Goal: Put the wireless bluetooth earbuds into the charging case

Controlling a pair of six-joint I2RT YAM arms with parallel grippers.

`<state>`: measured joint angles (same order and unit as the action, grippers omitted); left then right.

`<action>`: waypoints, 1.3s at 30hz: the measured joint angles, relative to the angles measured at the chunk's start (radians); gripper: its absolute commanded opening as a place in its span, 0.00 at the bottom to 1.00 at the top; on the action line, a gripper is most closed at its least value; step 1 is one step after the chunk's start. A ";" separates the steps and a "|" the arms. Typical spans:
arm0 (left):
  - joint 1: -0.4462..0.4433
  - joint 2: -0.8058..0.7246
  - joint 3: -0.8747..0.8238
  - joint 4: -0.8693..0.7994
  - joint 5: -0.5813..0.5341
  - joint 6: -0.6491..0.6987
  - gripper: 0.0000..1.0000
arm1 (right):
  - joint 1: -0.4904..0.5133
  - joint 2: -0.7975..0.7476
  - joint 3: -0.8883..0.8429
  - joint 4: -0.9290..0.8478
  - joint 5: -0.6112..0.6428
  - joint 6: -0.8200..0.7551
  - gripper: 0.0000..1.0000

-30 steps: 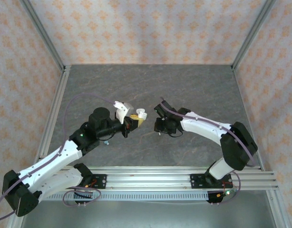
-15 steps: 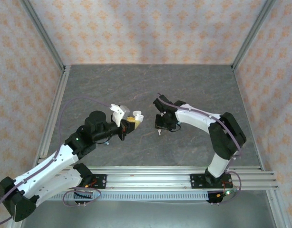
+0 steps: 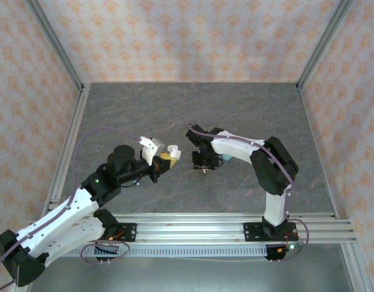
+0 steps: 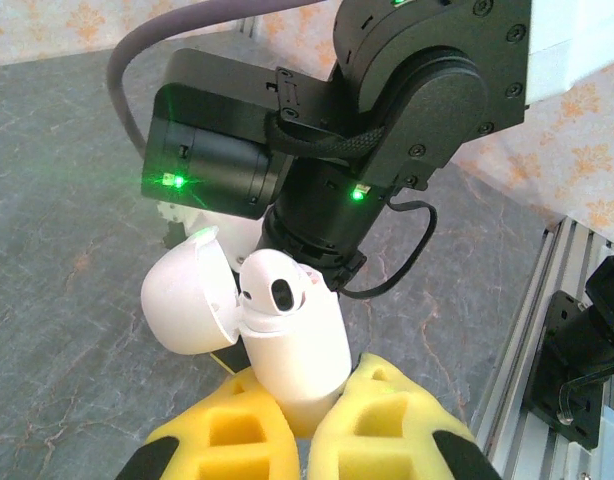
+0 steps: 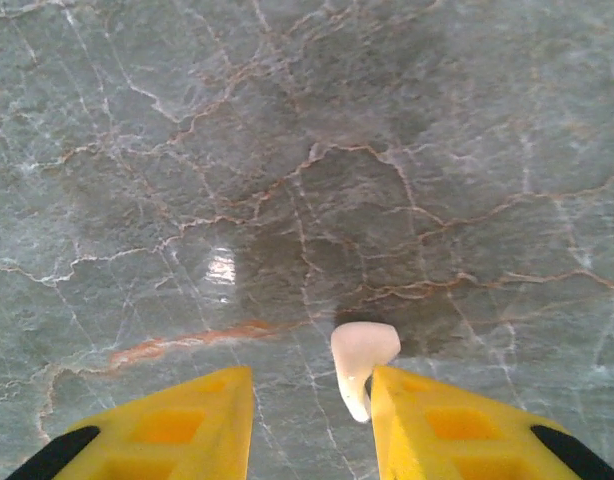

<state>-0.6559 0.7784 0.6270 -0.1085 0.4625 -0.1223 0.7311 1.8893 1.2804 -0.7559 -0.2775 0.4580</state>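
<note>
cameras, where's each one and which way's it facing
top external: above, behind the robot, down onto grey marble table; both arms show.
left wrist: forward past left claw, shut on open white plastic charging case.
right wrist: down at table; open right claw straddling small white stemmed earbud.
shared: top and left wrist both show the case.

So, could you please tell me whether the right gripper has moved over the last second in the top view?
Yes. The right gripper has moved down a little, ending up closer to the table than before, with a slight turn of the wrist.
</note>
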 measured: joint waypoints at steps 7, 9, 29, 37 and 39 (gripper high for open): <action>0.000 -0.011 -0.002 -0.010 -0.004 0.000 0.00 | 0.002 0.023 0.031 -0.038 0.019 -0.014 0.37; 0.000 -0.013 -0.003 -0.011 -0.005 0.000 0.00 | 0.002 0.023 0.044 -0.046 0.026 -0.018 0.37; 0.000 -0.036 -0.015 -0.015 -0.024 0.000 0.00 | 0.013 0.092 0.099 -0.097 0.069 -0.052 0.32; 0.000 -0.037 -0.018 -0.015 -0.026 0.000 0.00 | 0.017 0.097 0.108 -0.105 0.075 -0.056 0.26; -0.001 -0.037 -0.021 -0.015 -0.026 0.000 0.00 | 0.019 0.097 0.108 -0.107 0.080 -0.055 0.23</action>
<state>-0.6571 0.7410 0.6060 -0.1238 0.4362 -0.1223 0.7498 1.9858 1.3880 -0.8631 -0.1970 0.4026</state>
